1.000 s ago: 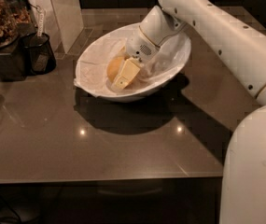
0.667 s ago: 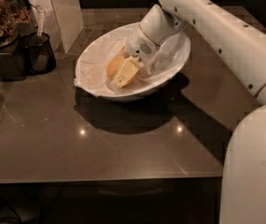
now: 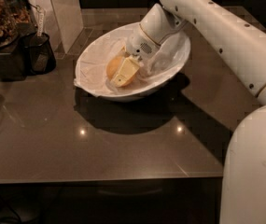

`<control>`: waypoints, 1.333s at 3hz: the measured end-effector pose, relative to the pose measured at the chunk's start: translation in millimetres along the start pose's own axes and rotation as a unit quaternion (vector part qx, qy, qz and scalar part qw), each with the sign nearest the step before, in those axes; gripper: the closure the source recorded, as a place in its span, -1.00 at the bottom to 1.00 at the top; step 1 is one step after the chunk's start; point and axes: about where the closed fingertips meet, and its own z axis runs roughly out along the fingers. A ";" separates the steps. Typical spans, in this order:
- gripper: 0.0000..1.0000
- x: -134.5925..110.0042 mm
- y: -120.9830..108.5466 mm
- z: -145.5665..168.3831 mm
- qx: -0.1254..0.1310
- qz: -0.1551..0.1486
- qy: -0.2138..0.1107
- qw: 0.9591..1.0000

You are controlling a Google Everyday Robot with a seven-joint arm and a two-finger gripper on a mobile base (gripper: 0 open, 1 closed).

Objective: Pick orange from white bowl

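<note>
The orange point(image 3: 112, 65) lies left of middle in the bowl point(image 3: 100, 90), and the claw point(image 3: 122, 73) is down on its right side. I cannot tell whether the claw has it clamped or only rests against it.

Nearest me, the desk point(image 3: 100, 148) is glossy, so I judge a sideways shove from the arm could slide or tip the bowl. Inside, the wrinkled cloth point(image 3: 97, 62) bunches right by the claw. If it is pinched in with the fruit, a lift could drag the lining and the bowl along. The smooth, round orange could roll free from an off-centre hold. Further back on the left, the mesh cup point(image 3: 39, 55) stands well apart and at little risk.
</note>
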 end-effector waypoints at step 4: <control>1.00 -6.2 127.8 -167.0 0.112 -0.036 -0.101 0.988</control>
